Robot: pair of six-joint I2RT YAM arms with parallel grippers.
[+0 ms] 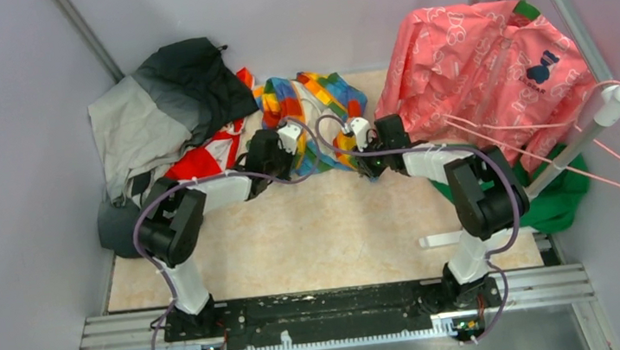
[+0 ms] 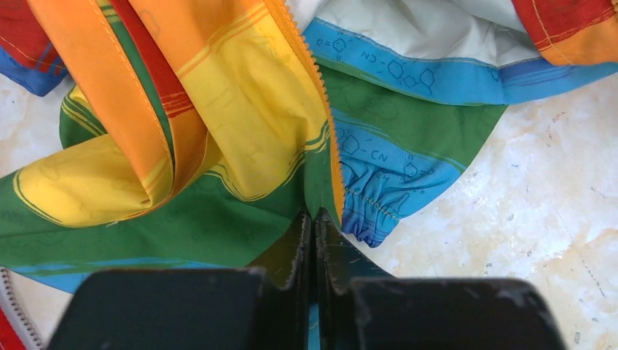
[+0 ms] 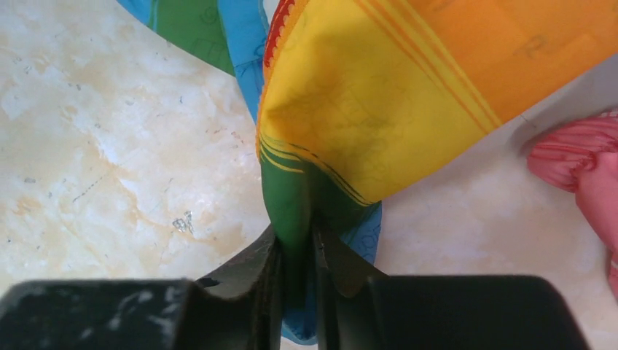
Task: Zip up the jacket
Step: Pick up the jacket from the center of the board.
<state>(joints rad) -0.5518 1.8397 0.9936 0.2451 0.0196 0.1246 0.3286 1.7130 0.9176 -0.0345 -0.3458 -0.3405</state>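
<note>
Now, the rainbow jacket (image 1: 311, 97) is lying crumpled at the 12 o'clock side of the counter (image 1: 321, 226), and both arms are reaching to its near hem. The left end effector (image 2: 313, 226) is pinching the green hem band right at the bottom of the orange zipper (image 2: 324, 109), with its fingers pressed together on the cloth. The right end effector (image 3: 295, 244) is clamping a fold of green hem, with yellow cloth bulging above it. I am judging that the step in hand is taking hold of the two front edges, so that they can be brought side by side. To do it well, the two grips should be drawing the hem gently toward 6 o'clock to flatten the panels, staying low over the counter, and the teeth should be turning upward. The slider is not showing in any view, so it is needing to be found first. Counting now: one rainbow jacket, two rows of orange teeth in view, two end effectors, one grey-and-black jacket (image 1: 160, 104) at 10 o'clock, one pink garment (image 1: 485, 52) at 2 o'clock and one green cloth (image 1: 565, 196) at 3 o'clock.
</note>
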